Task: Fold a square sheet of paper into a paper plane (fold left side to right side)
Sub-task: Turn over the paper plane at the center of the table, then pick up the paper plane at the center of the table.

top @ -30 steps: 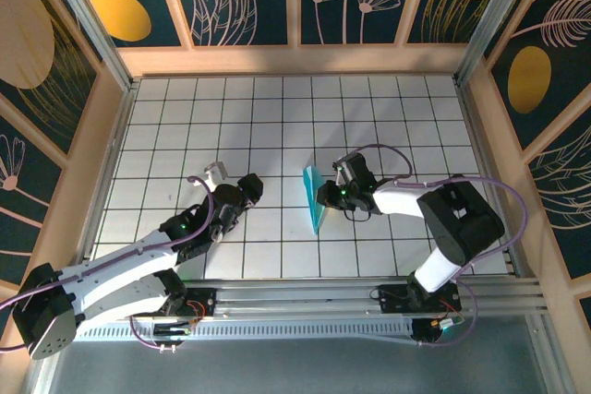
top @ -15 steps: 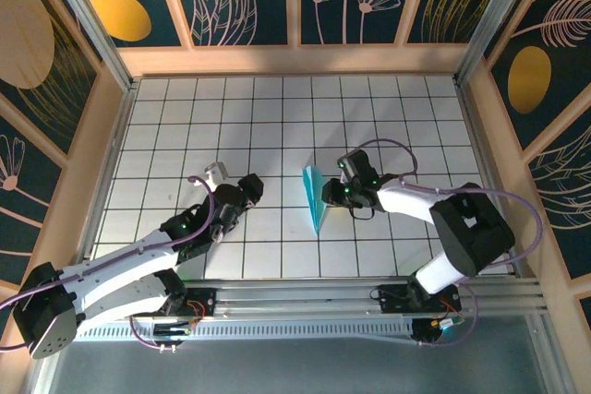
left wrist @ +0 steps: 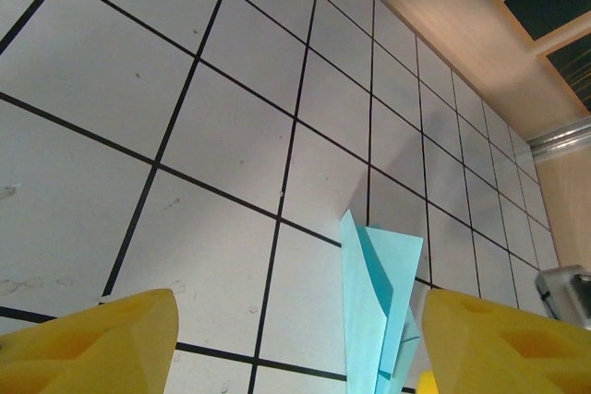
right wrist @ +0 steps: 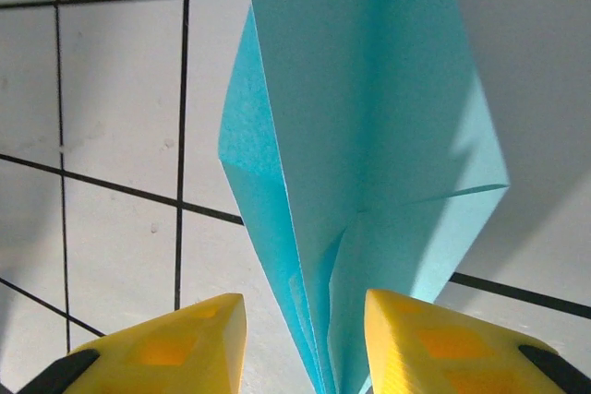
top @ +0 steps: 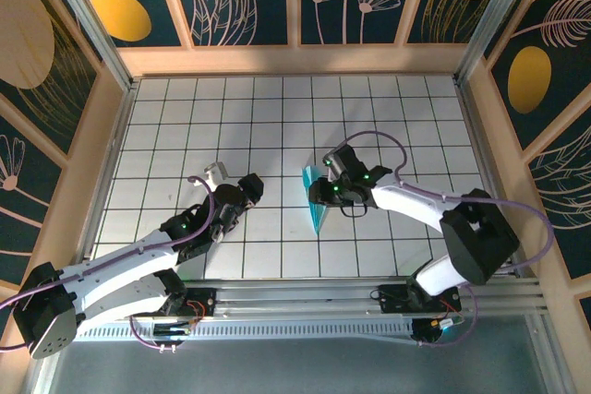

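Light-blue creased, pointed paper plane [right wrist: 369, 117]

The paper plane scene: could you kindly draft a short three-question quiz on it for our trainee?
1. What colour is the paper plane?
2. True or false: the left gripper is clamped on the plane.
3. The right gripper has its fingers: A) on either side of the plane's narrow end; B) well away from the plane; C) pressed flat on top of it.
Key: 1 light blue; 2 false, it is open with nothing between its fingers; 3 A.
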